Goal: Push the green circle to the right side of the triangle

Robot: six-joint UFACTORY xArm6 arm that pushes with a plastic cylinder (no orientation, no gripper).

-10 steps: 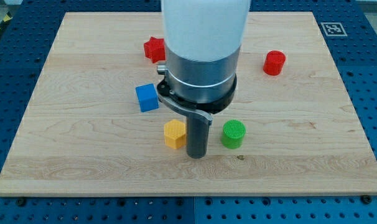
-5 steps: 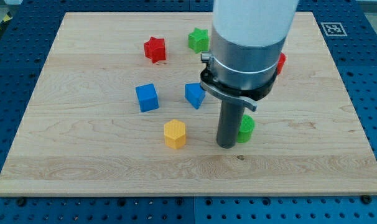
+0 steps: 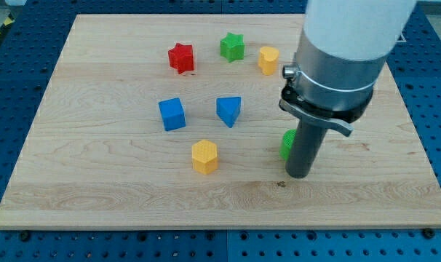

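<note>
The green circle point(image 3: 286, 144) is mostly hidden behind my rod; only its left edge shows, right of the board's middle. My tip point(image 3: 299, 175) rests on the board just below and to the right of that green edge, touching or nearly touching it. The blue triangle point(image 3: 228, 110) sits to the left of the green circle, a little higher in the view.
A blue cube point(image 3: 172, 114) lies left of the triangle. A yellow hexagon point(image 3: 204, 156) sits below them. A red star point(image 3: 180, 57), a green star point(image 3: 233, 46) and a yellow block point(image 3: 268, 60) lie near the top. The wooden board point(image 3: 97, 189) ends at blue pegboard.
My rod has swept from left of the green circle to its right side, now covering most of it. The circle has shifted to the right and a little up. The red cylinder is now hidden behind the arm.
</note>
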